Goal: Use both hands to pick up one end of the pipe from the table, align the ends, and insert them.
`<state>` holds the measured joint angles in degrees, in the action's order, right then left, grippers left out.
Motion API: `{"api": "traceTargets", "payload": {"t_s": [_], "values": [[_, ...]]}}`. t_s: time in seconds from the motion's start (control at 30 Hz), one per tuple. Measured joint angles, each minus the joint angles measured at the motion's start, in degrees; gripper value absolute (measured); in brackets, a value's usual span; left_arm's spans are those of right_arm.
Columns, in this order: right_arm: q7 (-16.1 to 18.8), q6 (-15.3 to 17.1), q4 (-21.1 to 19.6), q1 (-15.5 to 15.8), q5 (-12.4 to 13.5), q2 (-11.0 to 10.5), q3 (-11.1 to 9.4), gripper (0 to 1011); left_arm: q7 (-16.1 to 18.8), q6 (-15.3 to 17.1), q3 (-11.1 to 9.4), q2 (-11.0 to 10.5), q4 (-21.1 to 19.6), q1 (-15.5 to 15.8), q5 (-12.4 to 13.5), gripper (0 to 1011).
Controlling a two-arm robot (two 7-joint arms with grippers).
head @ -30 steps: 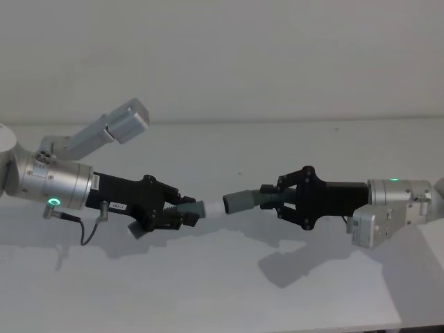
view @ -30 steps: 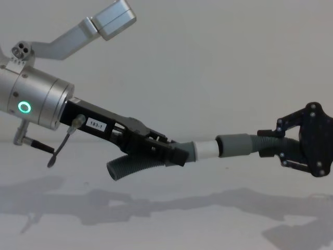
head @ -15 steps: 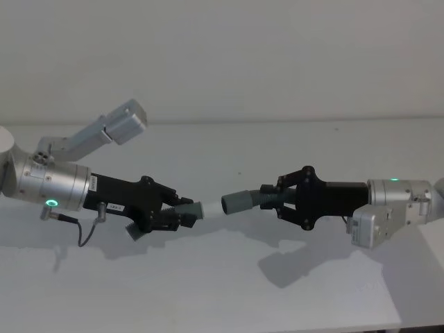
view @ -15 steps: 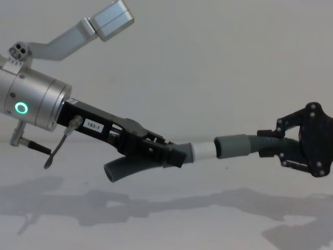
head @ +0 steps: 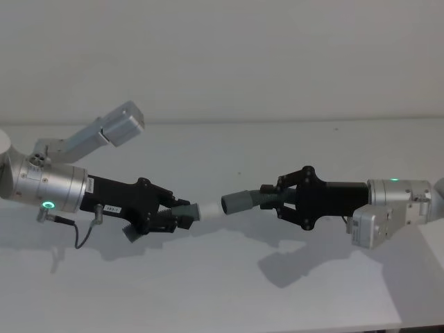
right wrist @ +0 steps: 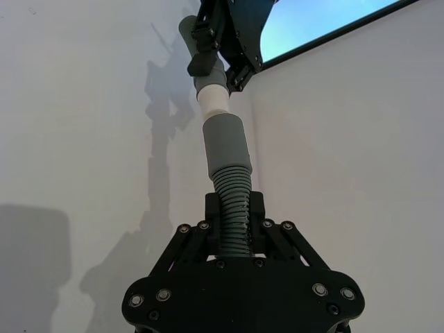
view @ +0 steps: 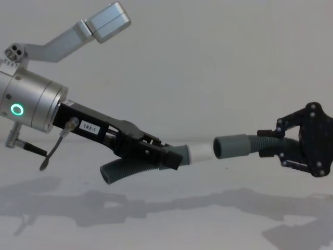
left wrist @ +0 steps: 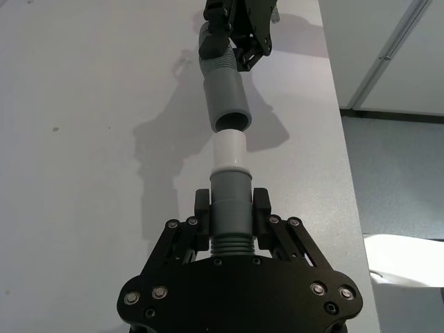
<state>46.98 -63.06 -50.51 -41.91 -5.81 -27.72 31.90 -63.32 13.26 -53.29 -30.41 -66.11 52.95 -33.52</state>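
Now white tip (view: 200, 152) has left cuff (view: 231, 145).

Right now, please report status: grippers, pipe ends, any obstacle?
Left gripper shut on white-tip piece, right gripper shut on cuff piece, both above table. Tip at cuff mouth, roughly in line, not inserted. Nothing between them.

Silver cylindrical wrists (head: 48, 186) with green ring lights (view: 17, 110) — black, screw-studded linkage jaws, a dangling grey cable (view: 54, 150).

The left gripper (left wrist: 231, 208) squeezes a grey pipe (left wrist: 229, 216). Its white tip (left wrist: 229, 150) sits just below the other pipe's grey cuff (left wrist: 225, 98), not quite inside.
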Motion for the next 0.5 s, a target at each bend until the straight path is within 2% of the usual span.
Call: {"api": "traceTargets", "payload": {"t_s": [0.5], "values": [[0.0, 0.0, 0.0, 0.0, 0.0, 0.0, 0.0, 210, -0.1, -0.25, 0.04, 0.29, 0.42, 0.03, 0.13, 327]]}}
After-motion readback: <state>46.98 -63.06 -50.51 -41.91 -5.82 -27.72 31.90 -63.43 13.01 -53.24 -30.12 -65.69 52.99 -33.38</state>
